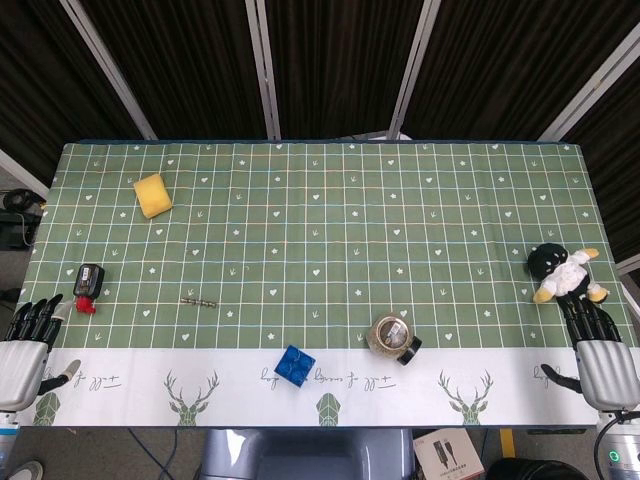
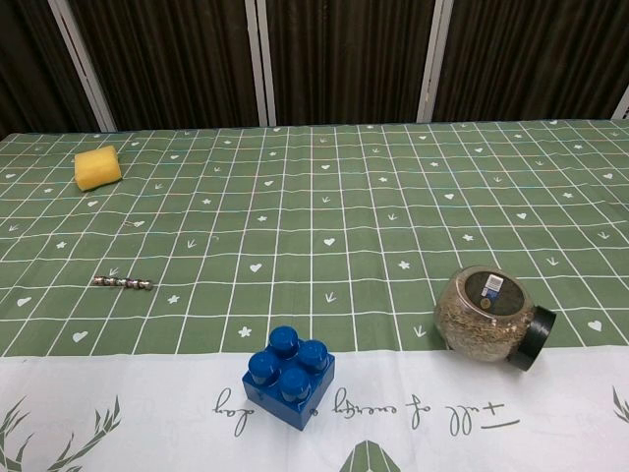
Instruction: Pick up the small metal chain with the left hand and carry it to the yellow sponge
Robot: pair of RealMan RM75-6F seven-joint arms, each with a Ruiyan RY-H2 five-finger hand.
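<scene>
The small metal chain (image 1: 198, 301) lies stretched out flat on the green checked cloth, left of centre; in the chest view the chain (image 2: 123, 283) sits at the left. The yellow sponge (image 1: 152, 195) rests further back on the left, also seen as the sponge (image 2: 97, 167) in the chest view. My left hand (image 1: 27, 345) hovers at the table's front left corner, fingers apart, holding nothing, well left of the chain. My right hand (image 1: 600, 350) stays at the front right edge, fingers apart and empty. Neither hand shows in the chest view.
A black and red object (image 1: 88, 285) lies near the left hand. A blue brick (image 1: 295, 363) and a tipped jar with a black lid (image 1: 393, 337) sit near the front edge. A penguin plush (image 1: 563, 273) lies just beyond the right hand.
</scene>
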